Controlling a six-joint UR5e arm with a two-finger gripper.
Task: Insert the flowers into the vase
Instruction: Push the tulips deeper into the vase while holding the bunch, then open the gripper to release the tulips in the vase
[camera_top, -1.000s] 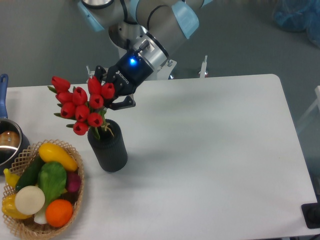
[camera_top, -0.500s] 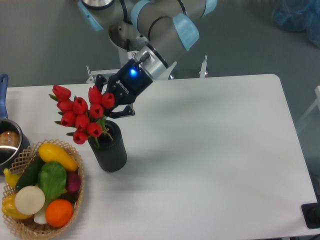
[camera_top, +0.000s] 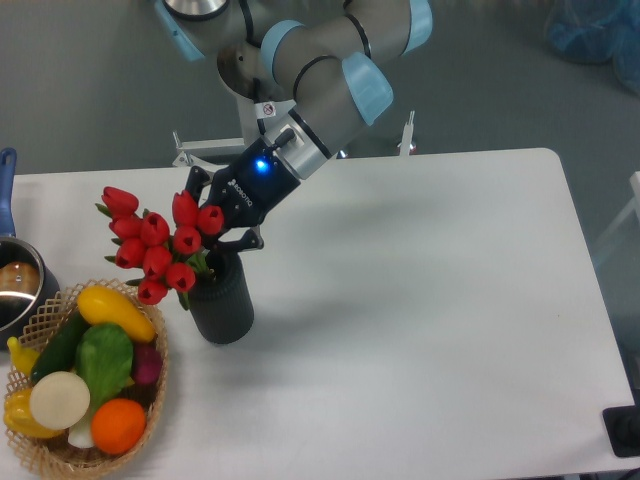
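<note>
The flowers (camera_top: 158, 243), a bunch of red tulip buds with green stems, lean to the left out of the vase (camera_top: 225, 304), with their stems down in its mouth. The vase is a dark ribbed cylinder standing upright on the white table (camera_top: 420, 300), left of centre. My gripper (camera_top: 217, 218) comes in from the upper right, just above the vase's mouth, and is shut on the flowers at the stems right below the buds. The buds hide the fingertips and the grip point.
A wicker basket (camera_top: 154, 385) of colourful vegetables sits at the front left, close to the vase. A metal pot (camera_top: 18, 290) with a blue handle (camera_top: 6, 185) stands at the left edge. The arm's base is behind the table's far edge.
My gripper has come down and slightly left with the flowers, so the stems sit deeper in the vase and the buds are lower. The vase has stayed in place.
</note>
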